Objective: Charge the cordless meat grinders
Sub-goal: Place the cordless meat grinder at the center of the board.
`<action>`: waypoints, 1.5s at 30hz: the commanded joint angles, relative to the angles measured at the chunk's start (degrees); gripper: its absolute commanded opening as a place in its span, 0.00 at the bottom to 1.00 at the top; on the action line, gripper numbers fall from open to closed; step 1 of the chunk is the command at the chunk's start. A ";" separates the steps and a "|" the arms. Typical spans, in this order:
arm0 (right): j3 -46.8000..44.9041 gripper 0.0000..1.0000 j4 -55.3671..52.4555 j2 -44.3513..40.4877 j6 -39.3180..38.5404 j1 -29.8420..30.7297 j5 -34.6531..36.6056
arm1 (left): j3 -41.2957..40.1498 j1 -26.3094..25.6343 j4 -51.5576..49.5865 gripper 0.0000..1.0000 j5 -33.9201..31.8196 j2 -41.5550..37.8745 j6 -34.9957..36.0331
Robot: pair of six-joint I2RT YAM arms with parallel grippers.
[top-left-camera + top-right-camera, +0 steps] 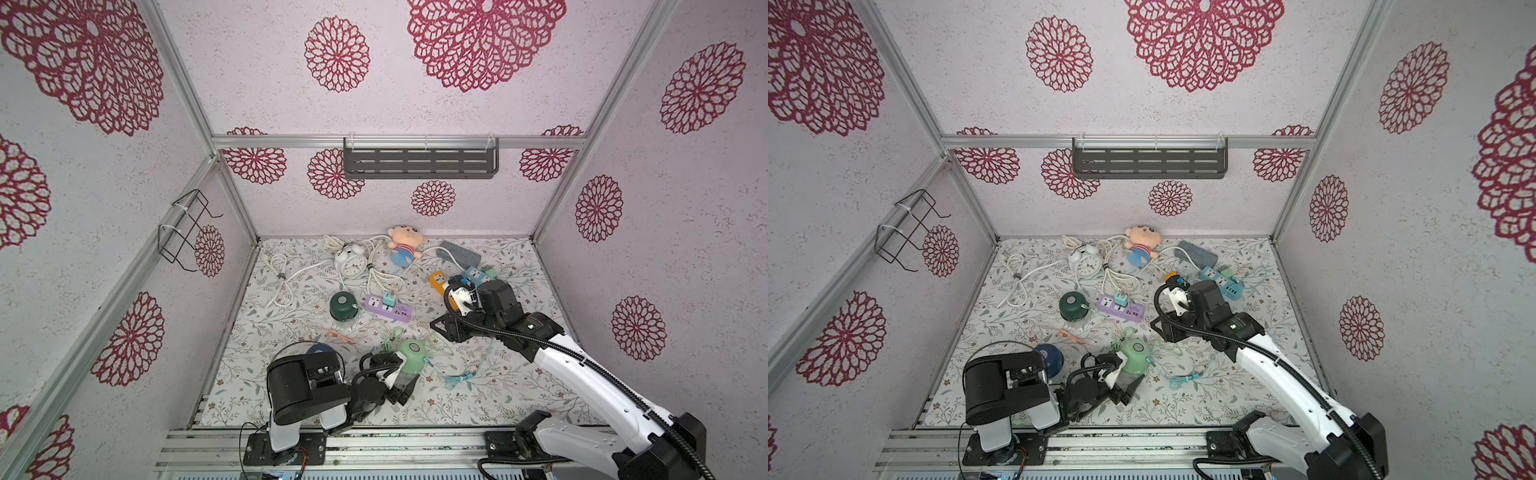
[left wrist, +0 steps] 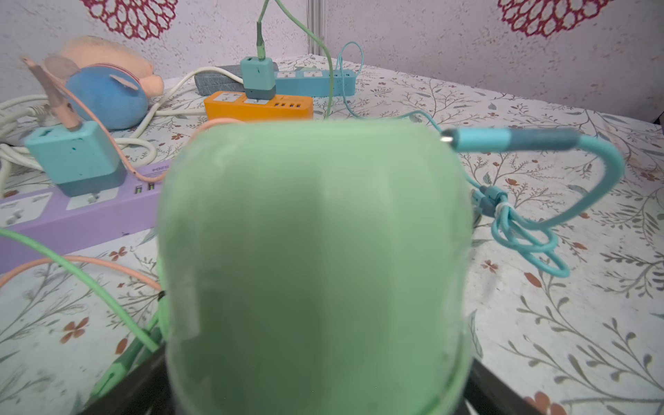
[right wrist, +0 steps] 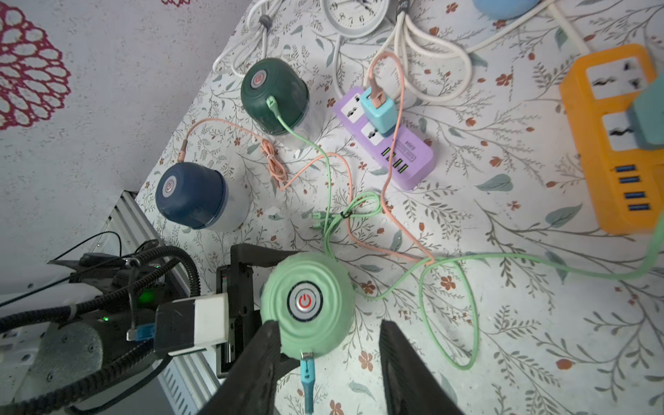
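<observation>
The light green grinder [image 1: 413, 351] [image 3: 305, 305] stands near the front middle and fills the left wrist view [image 2: 316, 251]. My left gripper [image 1: 395, 376] is open, with one finger [image 2: 503, 391] on each side of its clear base. A teal cable plug [image 3: 307, 364] sits in its side port. My right gripper [image 3: 327, 325] [image 1: 444, 330] hovers above it, open, with nothing between the jaws. The dark green grinder [image 1: 343, 305] [image 3: 275, 95] has a green cable plugged in. The navy grinder [image 1: 1050, 357] [image 3: 190, 194] stands front left; a pink cable ends at it.
The purple power strip [image 1: 386, 309] with a teal charger lies mid-table. The orange strip [image 1: 438, 280] and blue strip [image 1: 478, 274] lie to the right behind my right arm. A white alarm clock [image 1: 353, 262], a doll [image 1: 405, 245] and white cords sit at the back. Loose cables cross the middle.
</observation>
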 commanded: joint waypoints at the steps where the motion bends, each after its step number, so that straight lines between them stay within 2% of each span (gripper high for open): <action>1: -0.27 0.51 -2.46 0.27 -0.31 1.46 1.59 | 0.04 -0.67 -5.76 0.97 -0.56 -5.10 0.03; 5: -1.54 0.59 -2.06 0.47 -0.85 2.47 2.31 | 0.18 -1.95 -15.26 0.97 -1.40 -10.47 -0.40; 8: -2.26 0.61 -0.96 0.29 -1.23 2.48 2.10 | -0.17 -2.75 -21.65 0.97 -2.18 -14.99 -1.08; 14: -4.08 0.65 -0.58 0.65 -2.55 2.64 0.29 | 3.68 -4.48 -47.23 0.97 -2.15 -26.15 -4.05; 19: -5.87 0.71 -0.62 -0.33 -2.77 4.40 -2.91 | 3.56 -4.97 -49.98 0.97 -4.10 -27.20 -7.67; 25: -7.14 0.73 -1.19 -0.38 -2.41 7.88 -2.56 | 3.50 -7.83 -48.67 0.97 -7.85 -23.24 -9.93; 34: -6.75 0.74 -1.89 0.52 -2.34 8.97 -0.06 | 0.96 -10.19 -35.65 0.97 -12.32 -15.40 -11.36; 37: -6.24 0.76 -1.59 0.13 -1.63 8.90 2.72 | 1.19 -11.19 -37.39 0.97 -12.57 -17.46 -11.58; 45: -2.81 0.81 -0.07 1.53 -0.90 8.08 8.24 | 1.05 -14.77 -54.29 0.97 -14.62 -29.66 -16.22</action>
